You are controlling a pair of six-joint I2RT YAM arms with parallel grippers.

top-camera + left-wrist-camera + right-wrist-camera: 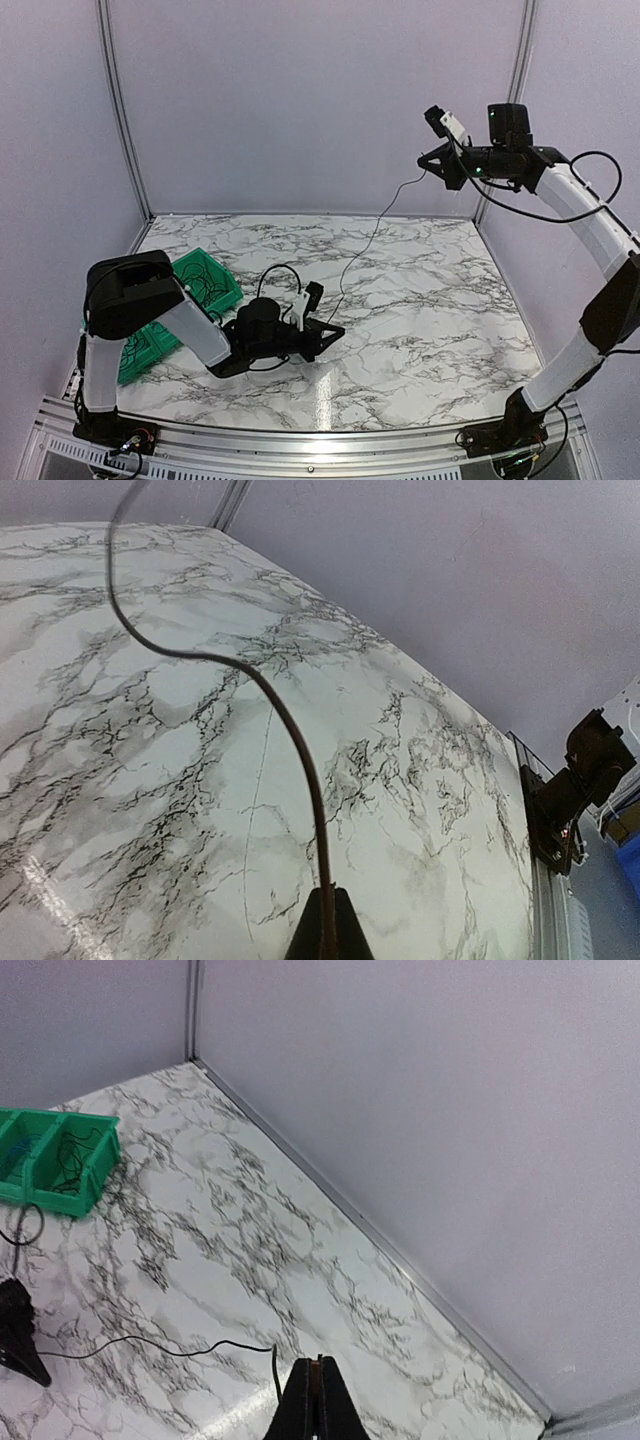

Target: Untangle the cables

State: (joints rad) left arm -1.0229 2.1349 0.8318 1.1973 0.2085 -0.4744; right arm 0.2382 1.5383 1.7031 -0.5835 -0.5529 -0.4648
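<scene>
I am pinching one thin black cable (365, 245) at both ends. My left gripper (333, 331) is clenched on it low over the marble table (440, 300), and my right gripper (430, 162) is clenched on the other end, raised high at about one o'clock from the left. I am holding them well apart, I judge, so the strand is hanging free of the rest and any snag is showing. It is running slack between the two sets of tips, sagging toward the table. The remaining cables (195, 285) are lying in the green bin (228, 292), at ten o'clock from my left gripper.
</scene>
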